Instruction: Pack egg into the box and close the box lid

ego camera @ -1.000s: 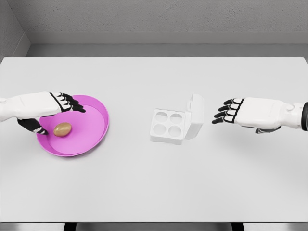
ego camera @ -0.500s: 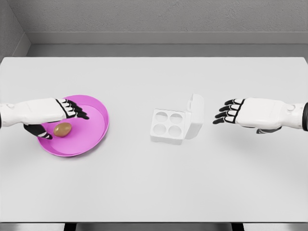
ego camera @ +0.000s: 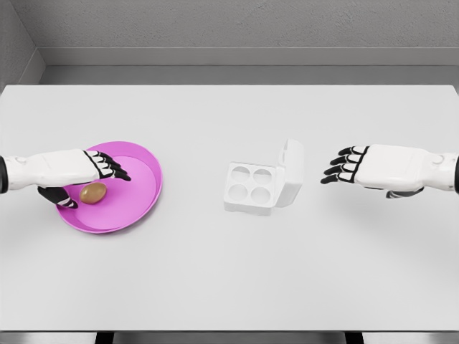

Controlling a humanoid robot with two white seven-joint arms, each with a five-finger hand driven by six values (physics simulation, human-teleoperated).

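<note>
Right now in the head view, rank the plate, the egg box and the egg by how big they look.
1. Plate, largest.
2. Egg box, lid open, clearly smaller.
3. Egg, smallest, lying on the plate beside the left hand.

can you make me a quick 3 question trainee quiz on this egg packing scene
1. True or false: the egg already sits in the box.
2. How many cups does the box have? A) two B) four C) six
3. Fill in: the box's lid stands ____ on the side nearer the right hand.

Key
1. False. It lies in the pink plate, with the left hand over it, fingers around it but not visibly gripping.
2. B, all four empty.
3. Open. The right hand hovers apart from it, fingers spread, holding nothing.
</note>
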